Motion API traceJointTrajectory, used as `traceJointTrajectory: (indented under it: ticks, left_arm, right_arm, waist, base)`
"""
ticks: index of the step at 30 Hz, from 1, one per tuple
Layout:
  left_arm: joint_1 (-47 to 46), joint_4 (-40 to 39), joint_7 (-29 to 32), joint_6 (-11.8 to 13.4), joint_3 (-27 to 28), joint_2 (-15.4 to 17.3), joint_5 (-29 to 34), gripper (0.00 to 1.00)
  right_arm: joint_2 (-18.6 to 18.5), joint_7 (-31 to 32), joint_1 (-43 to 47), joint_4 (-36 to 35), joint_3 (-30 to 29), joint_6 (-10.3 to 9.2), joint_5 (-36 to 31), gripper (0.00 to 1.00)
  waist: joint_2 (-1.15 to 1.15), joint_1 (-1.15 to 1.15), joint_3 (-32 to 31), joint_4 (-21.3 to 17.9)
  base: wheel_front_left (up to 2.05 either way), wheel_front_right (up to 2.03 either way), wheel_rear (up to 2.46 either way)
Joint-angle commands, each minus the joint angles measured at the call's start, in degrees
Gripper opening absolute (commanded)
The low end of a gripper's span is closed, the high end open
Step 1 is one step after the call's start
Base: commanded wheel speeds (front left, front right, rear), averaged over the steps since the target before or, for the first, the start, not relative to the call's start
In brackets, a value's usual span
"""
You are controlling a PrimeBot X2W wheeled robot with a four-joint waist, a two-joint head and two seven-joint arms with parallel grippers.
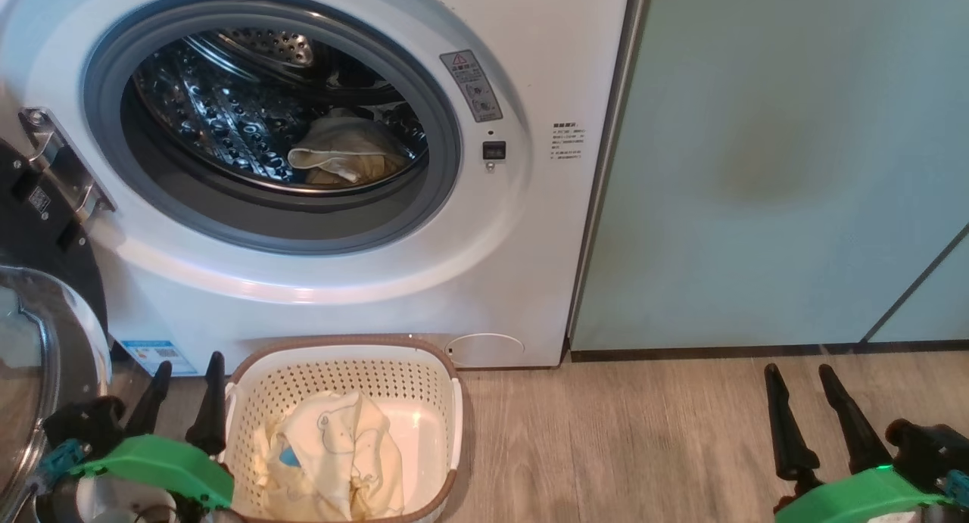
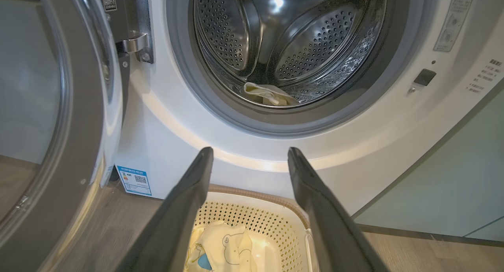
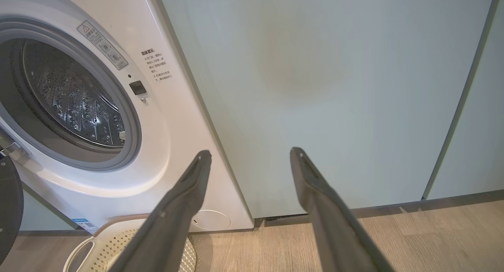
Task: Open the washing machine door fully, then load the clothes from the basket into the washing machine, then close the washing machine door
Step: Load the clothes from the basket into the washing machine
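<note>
Left gripper [image 1: 189,362]: the two long dark fingers are spread wide with nothing between them. Right gripper [image 1: 799,372]: also spread and empty, facing the pale teal flat cabinet door [image 1: 757,167].

Large round glossy black washing machine door with bulging glass bowl [image 1: 30,334]: swung out on its metal hinge, just outboard of the left gripper. I judge it fully open, leaving the opening unobstructed.

Small rectangular cream perforated plastic basket with brown rim [image 1: 341,347]: on the floor just inboard of the left gripper, against the foot of the white front-loading washing machine [image 1: 530,54]. It sits directly under the opening, probably to keep each lift short.

Soft pale yellow clothes with a blue patch [image 1: 333,455]: heaped in the basket, below and inboard of the left fingertips. One pale garment [image 1: 344,156] lies in the steel drum, ahead of and above that gripper.

Judgement: loading is partly done. The left gripper is better placed for the next pick; the right is well apart from the basket.
</note>
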Motion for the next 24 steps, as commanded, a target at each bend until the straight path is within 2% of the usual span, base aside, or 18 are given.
traceJointTrajectory:
  ticks: [1, 24]
  left_arm:
    - [-1.86, -1.81, -0.36, -0.05, 2.40, 1.30, 0.38, 1.00]
    - [-1.57, -1.38, -0.36, -0.05, 2.53, 0.78, 0.19, 1.00]
  right_arm:
    - [-0.30, -0.55, -0.72, -2.02, 0.76, -0.16, -0.28, 1.00]
    - [-0.42, -0.55, -0.58, -1.98, 0.17, -0.16, -0.40, 1.00]
  waist:
    - [0.00, 0.00, -0.01, -0.02]
    - [0.00, 0.00, -0.48, 0.09]
  base:
    - [0.00, 0.00, 0.00]
    - [0.00, 0.00, 0.00]
